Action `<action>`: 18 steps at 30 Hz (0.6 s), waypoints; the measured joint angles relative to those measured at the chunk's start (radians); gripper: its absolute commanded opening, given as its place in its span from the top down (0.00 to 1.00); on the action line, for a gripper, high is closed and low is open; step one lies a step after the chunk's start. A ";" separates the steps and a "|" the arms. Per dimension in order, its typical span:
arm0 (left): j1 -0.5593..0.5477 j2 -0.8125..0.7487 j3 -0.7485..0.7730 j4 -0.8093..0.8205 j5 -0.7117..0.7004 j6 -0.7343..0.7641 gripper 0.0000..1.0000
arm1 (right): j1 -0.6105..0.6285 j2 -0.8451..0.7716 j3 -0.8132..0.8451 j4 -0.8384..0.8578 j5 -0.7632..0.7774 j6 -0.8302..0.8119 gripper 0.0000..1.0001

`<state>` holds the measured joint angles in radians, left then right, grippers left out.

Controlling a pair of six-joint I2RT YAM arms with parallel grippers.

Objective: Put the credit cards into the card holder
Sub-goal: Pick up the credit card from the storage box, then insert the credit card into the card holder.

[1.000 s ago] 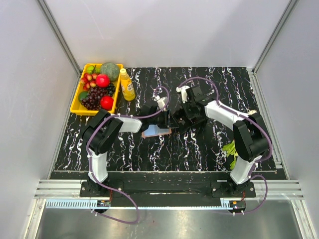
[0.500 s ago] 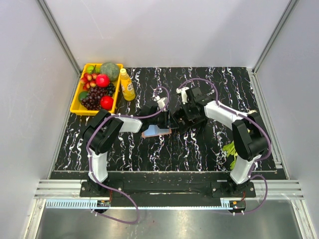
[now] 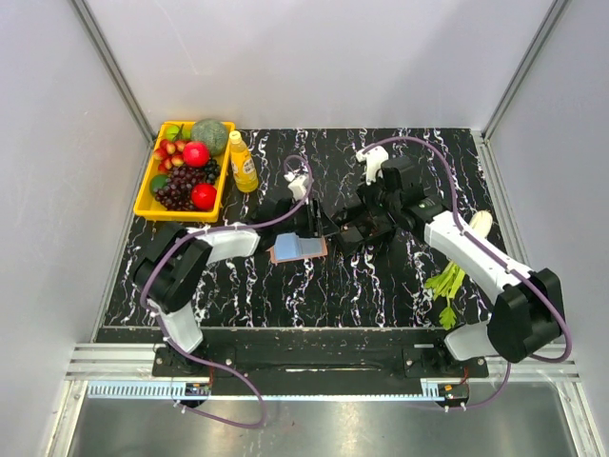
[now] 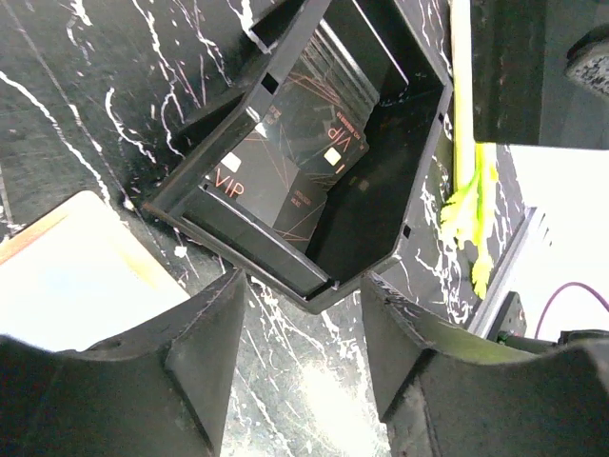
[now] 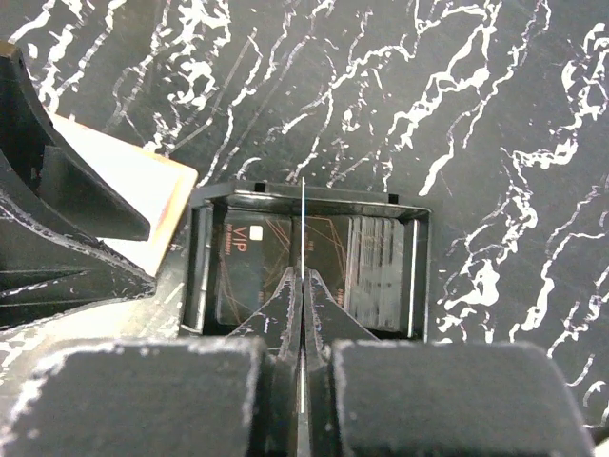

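The right end effector (image 5: 303, 281) should rise clear of the counter (image 3: 381, 286) and the box (image 5: 314, 195) rim before swinging left to the holder (image 3: 298, 248), as it is clamped on one thin card (image 5: 302, 219) held edge-on. The holder lies flat just left of it, beside the left end effector (image 4: 304, 352), whose jaws stand apart.

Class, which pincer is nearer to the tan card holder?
Left. The left pincer hangs close over the card holder's edge. The right pincer is farther off, above the black box, pinching a thin card.
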<state>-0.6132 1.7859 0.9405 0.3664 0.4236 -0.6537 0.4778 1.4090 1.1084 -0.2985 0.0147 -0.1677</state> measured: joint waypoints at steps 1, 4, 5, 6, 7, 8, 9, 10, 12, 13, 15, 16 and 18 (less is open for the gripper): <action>0.001 -0.018 -0.008 -0.003 -0.013 0.002 0.28 | 0.000 -0.006 -0.002 0.007 -0.004 0.012 1.00; 0.003 -0.072 -0.040 -0.019 -0.073 0.013 0.09 | 0.000 -0.017 -0.003 0.026 -0.035 0.062 1.00; 0.004 -0.097 -0.055 -0.035 -0.101 0.019 0.05 | 0.000 -0.018 -0.003 0.034 -0.044 0.079 1.00; 0.005 -0.120 -0.069 -0.048 -0.128 0.027 0.01 | 0.000 -0.018 -0.003 0.043 -0.062 0.111 1.00; 0.005 -0.140 -0.079 -0.067 -0.157 0.032 0.01 | 0.000 -0.018 -0.003 0.049 -0.078 0.143 1.00; 0.005 -0.165 -0.090 -0.092 -0.198 0.039 0.01 | 0.000 -0.018 -0.003 0.050 -0.090 0.174 1.00; 0.005 -0.185 -0.098 -0.108 -0.229 0.046 0.01 | 0.000 -0.017 -0.003 0.055 -0.104 0.210 1.00; 0.006 -0.204 -0.103 -0.132 -0.267 0.056 0.01 | 0.000 -0.014 -0.003 0.063 -0.117 0.242 1.00; 0.006 -0.235 -0.115 -0.177 -0.339 0.074 0.01 | 0.000 -0.002 -0.006 0.095 -0.154 0.316 1.00; 0.006 -0.243 -0.117 -0.200 -0.365 0.082 0.01 | 0.000 0.009 -0.013 0.121 -0.183 0.360 1.00; 0.007 -0.247 -0.119 -0.235 -0.407 0.098 0.01 | 0.000 0.036 -0.038 0.175 -0.242 0.433 1.00; 0.009 -0.247 -0.124 -0.253 -0.424 0.106 0.01 | 0.000 0.055 -0.055 0.202 -0.272 0.470 1.00; 0.010 -0.247 -0.141 -0.270 -0.449 0.113 0.02 | 0.000 0.100 -0.088 0.252 -0.325 0.534 1.00</action>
<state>-0.6033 1.5391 0.7994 0.0959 -0.0250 -0.5404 0.4782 1.5089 1.0203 -0.0463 -0.3103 0.3660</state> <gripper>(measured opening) 0.987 0.010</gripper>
